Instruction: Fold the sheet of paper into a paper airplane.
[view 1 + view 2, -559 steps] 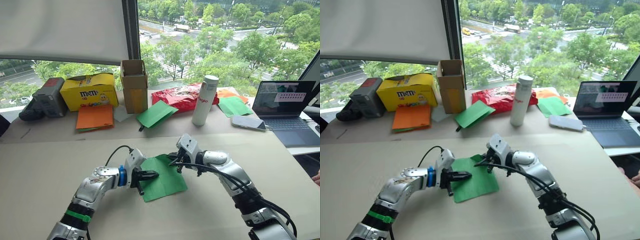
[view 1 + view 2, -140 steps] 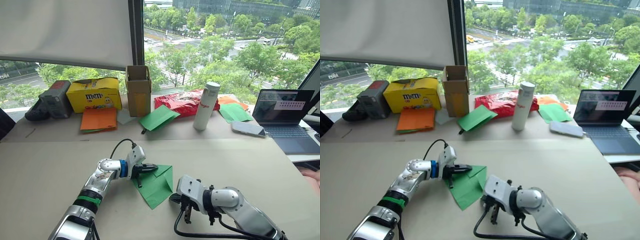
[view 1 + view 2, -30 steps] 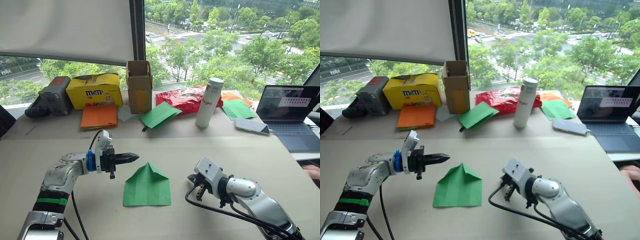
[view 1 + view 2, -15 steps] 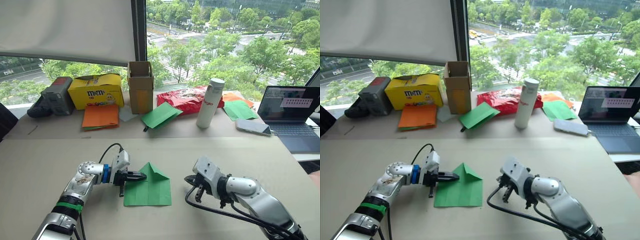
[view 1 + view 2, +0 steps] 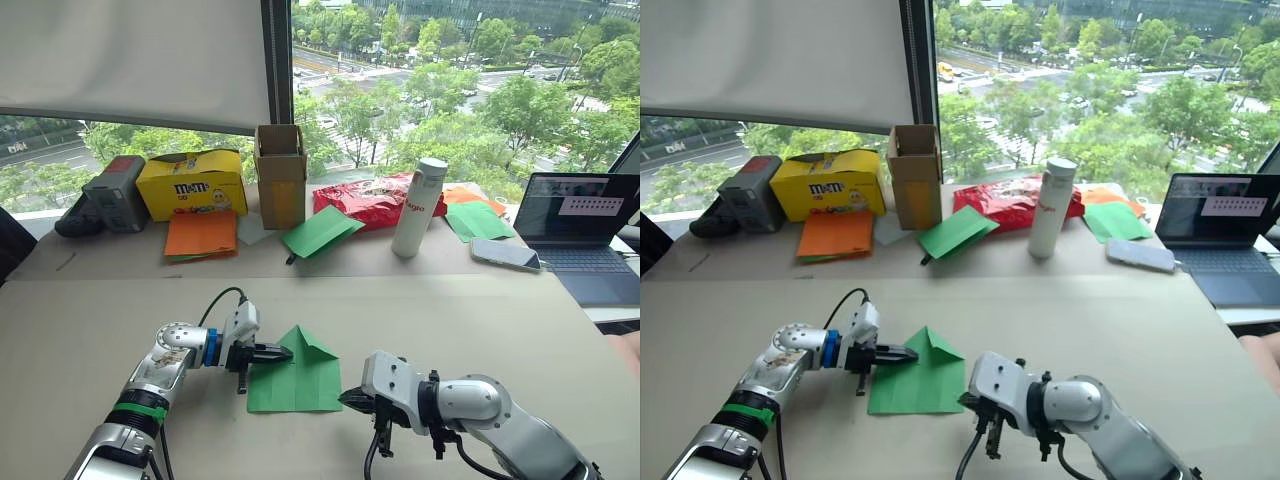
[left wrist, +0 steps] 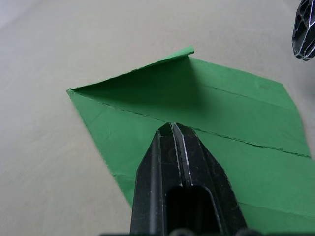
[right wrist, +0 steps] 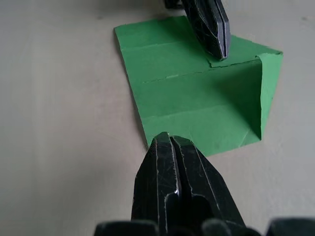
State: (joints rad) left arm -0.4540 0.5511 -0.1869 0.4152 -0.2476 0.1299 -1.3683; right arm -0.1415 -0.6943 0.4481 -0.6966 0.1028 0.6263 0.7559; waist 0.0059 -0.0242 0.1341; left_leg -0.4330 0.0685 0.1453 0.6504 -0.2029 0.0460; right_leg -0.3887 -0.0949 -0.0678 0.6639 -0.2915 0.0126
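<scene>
One sheet of paper (image 5: 295, 372), bright green, lies flat on the beige table (image 5: 480, 310) between the two grippers. Its far corners are folded inward into a peak; the right flap stands slightly raised, and straight crease lines run across the lower half. The left gripper (image 5: 283, 353) has its fingers pressed together, empty, tips resting on the sheet's left part near the central crease. The right gripper (image 5: 345, 399) is likewise closed on nothing, its tips at the sheet's near right corner, just at the edge; actual contact cannot be told. Fingers are black, ribbed plastic, tapering to a point.

Compared with half a second ago: sheet unmoved, left gripper unmoved, right gripper shifted in from clear of the sheet to its corner.

Along the window ledge: orange paper sheets (image 5: 201, 233), yellow candy box (image 5: 192, 182), open cardboard box (image 5: 281, 174), another folded green sheet (image 5: 320, 230), red bag (image 5: 365, 200), white bottle (image 5: 420, 206), laptop (image 5: 585, 225).
</scene>
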